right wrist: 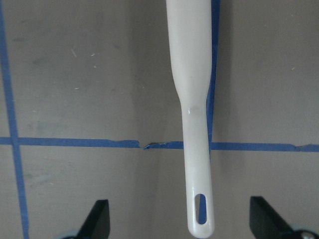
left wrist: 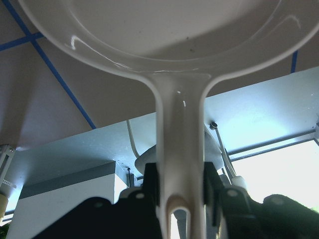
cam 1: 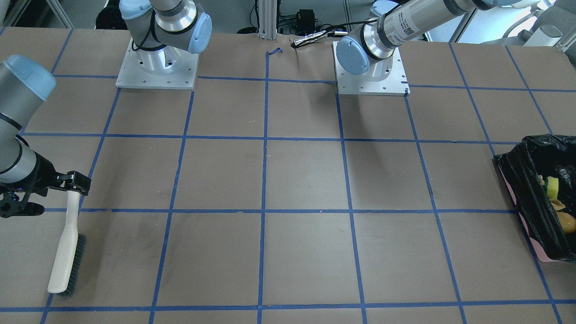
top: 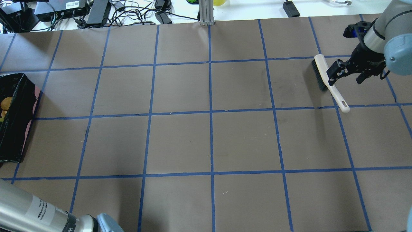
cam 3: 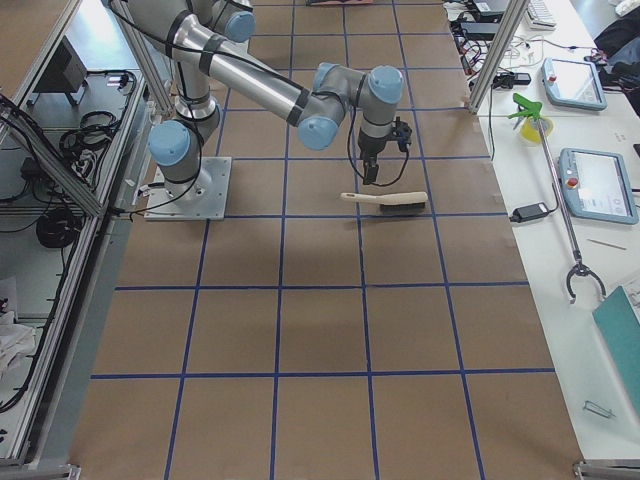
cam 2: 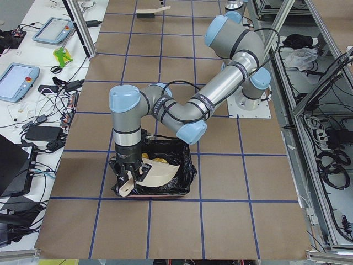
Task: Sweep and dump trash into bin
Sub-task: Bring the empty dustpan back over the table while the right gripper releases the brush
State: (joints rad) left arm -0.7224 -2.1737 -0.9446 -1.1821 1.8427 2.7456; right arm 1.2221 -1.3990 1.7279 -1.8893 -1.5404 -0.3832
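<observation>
Clamped tight in the left gripper (left wrist: 180, 186), the handle of the beige dustpan (left wrist: 164, 30) fills the wrist view. From the side, the pan hangs tilted over the bin (cam 2: 185, 165) at the left end of the table (cam 1: 306, 175). A yellow sponge (cam 1: 552, 185) and a golden-brown lump (cam 1: 568, 221) lie inside the black liner, so the dump looks done. At the right end, the right gripper (right wrist: 182, 219) hovers wide open astride the handle of the brush (right wrist: 192, 74), gripping nothing. The next move, I judge, is to lift the pan clear without snagging the bag, then set it down.
</observation>
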